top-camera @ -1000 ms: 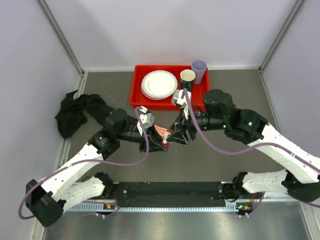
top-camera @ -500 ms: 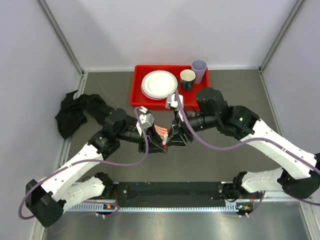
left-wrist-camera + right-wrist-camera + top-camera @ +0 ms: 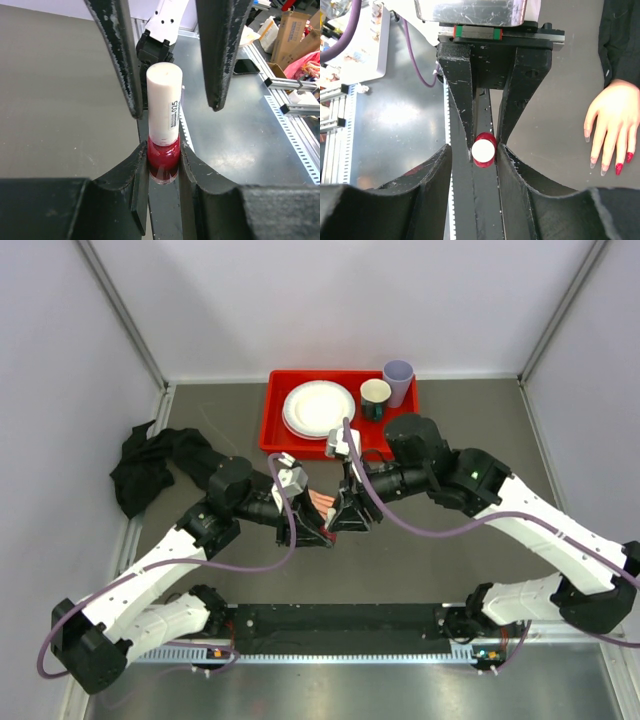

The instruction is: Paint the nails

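- Left wrist: left gripper clamps one red polish bottle.
- Right gripper, spread, flanks its white cap without touching.
- Right wrist, 3 o'clock: one mannequin hand, two red nails.

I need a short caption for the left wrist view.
Left gripper clamps red glass polish bottle; open right gripper straddles its white cylindrical cap.

Top camera looks down from high behind — both wrist cameras, close in, face the same polish bottle

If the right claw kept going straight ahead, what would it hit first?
Most likely the round white cap of the small red nail polish bottle held by the left gripper; the right gripper, open, straddles it.
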Robot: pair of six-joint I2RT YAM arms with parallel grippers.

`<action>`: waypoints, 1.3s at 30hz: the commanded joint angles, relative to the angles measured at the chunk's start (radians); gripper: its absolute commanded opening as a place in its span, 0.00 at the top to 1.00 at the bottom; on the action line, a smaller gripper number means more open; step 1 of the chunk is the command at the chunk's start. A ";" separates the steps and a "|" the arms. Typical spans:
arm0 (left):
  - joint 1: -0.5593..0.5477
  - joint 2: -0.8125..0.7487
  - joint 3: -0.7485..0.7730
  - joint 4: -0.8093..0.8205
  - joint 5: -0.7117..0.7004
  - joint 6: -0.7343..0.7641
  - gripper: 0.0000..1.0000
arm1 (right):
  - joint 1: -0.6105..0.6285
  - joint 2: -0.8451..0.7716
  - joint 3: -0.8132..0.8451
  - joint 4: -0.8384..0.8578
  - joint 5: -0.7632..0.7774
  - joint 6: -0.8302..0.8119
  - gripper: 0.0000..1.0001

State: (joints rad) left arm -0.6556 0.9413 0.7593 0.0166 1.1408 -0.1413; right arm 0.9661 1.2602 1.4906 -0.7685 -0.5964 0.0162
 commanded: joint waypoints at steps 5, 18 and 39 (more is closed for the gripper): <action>-0.001 0.002 0.029 0.082 0.043 -0.017 1.00 | -0.009 0.027 0.077 0.029 -0.017 -0.042 0.64; 0.001 -0.055 0.040 -0.012 -0.384 0.097 1.00 | -0.006 0.024 0.050 0.040 0.200 0.062 1.00; 0.024 -0.113 0.017 -0.043 -0.561 0.126 1.00 | 0.254 -0.053 -0.027 0.192 0.824 0.283 0.44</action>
State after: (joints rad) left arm -0.6342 0.8478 0.7628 -0.1135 0.4709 -0.0002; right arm 1.2747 1.3144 1.4460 -0.5724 0.5049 0.4294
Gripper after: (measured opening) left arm 0.304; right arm 0.519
